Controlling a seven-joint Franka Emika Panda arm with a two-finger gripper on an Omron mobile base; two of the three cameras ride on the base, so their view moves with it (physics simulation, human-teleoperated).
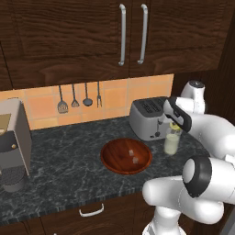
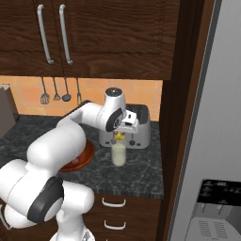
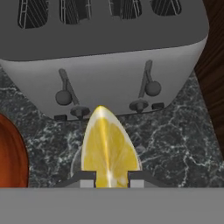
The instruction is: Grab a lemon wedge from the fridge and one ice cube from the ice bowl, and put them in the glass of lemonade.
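Note:
My gripper is shut on the lemon wedge, a bright yellow slice held between the two fingertips. In both base views the wedge hangs just above the glass of lemonade, which stands in front of the toaster. From the left, the gripper sits over the glass. The reddish-brown ice bowl lies left of the glass and holds two pale ice cubes. The grey fridge rises at the right.
A grey toaster stands right behind the glass, close to the hand. A coffee machine sits at the far left of the dark stone counter. Utensils hang on the tiled wall beneath wooden cabinets. A dark wood panel bounds the counter's right side.

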